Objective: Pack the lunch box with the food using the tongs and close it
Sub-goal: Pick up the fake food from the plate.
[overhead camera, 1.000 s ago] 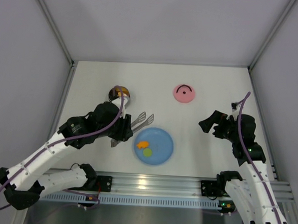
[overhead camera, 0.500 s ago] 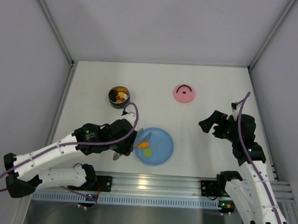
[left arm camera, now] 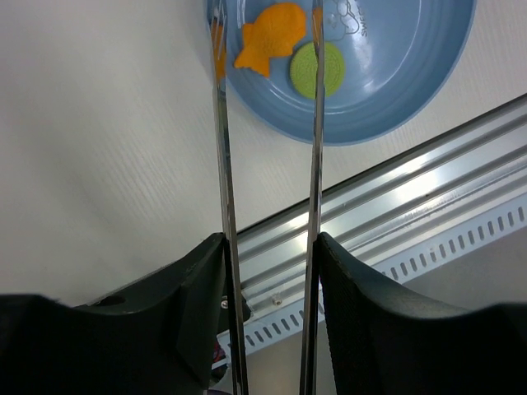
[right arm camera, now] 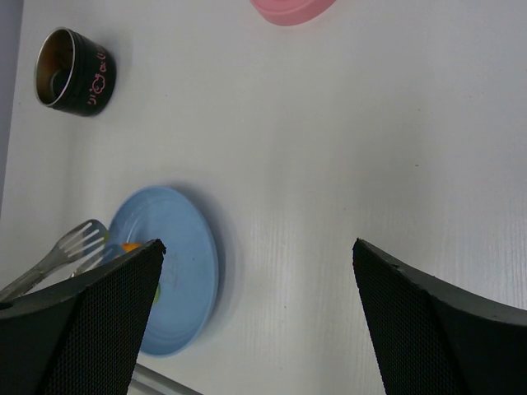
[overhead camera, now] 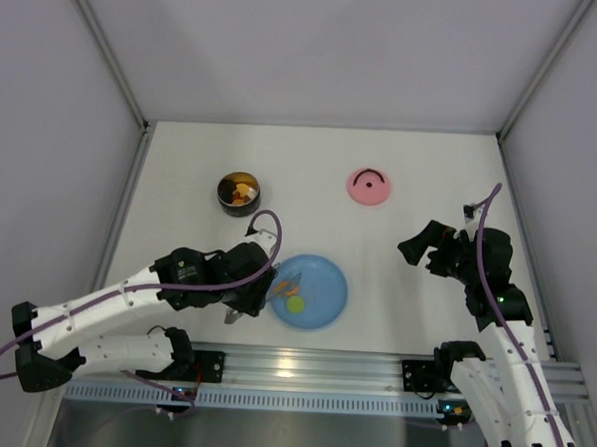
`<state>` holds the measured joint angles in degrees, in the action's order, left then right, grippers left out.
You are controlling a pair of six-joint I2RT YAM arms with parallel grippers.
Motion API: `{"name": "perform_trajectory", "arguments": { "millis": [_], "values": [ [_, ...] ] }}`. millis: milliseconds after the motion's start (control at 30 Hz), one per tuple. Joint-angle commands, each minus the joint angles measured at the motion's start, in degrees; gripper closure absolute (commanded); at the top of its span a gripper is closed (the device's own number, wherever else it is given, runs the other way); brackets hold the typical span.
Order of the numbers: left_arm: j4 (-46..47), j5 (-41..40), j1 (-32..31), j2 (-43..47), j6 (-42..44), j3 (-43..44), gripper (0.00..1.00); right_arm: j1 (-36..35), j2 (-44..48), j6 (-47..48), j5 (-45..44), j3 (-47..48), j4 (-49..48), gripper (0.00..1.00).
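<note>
The tongs are clamped between my left gripper's fingers, which press on both silver arms from outside. The arms stand apart and reach over the blue plate, with an orange fish-shaped food piece between them and a green round piece partly under the right arm. From above, the left gripper sits at the plate's left edge. The lunch box stands open at the back left with orange and yellow pieces inside. Its pink lid lies apart. My right gripper hangs open and empty on the right.
The metal rail runs along the near table edge just below the plate. In the right wrist view the lunch box, the pink lid, the plate and the tongs' forked tips show beyond the right gripper.
The left arm has swung the tongs from beside the lunch box back down to the plate. The tongs' arms have spread slightly. The right arm has not moved.
</note>
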<state>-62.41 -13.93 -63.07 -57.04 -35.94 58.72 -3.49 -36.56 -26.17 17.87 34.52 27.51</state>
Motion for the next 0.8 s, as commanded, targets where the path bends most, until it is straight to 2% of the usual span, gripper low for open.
{"name": "perform_trajectory", "arguments": {
  "millis": [0,767],
  "values": [
    [0.2,2.6,-0.3,-0.4,1.0,-0.8,0.48,0.9,0.1,-0.2,0.2,1.6,-1.4,0.04],
    [3.3,2.7,-0.3,-4.0,2.6,-1.9,0.47,0.9,0.7,0.1,0.1,0.5,-1.2,0.04]
  ]
}}
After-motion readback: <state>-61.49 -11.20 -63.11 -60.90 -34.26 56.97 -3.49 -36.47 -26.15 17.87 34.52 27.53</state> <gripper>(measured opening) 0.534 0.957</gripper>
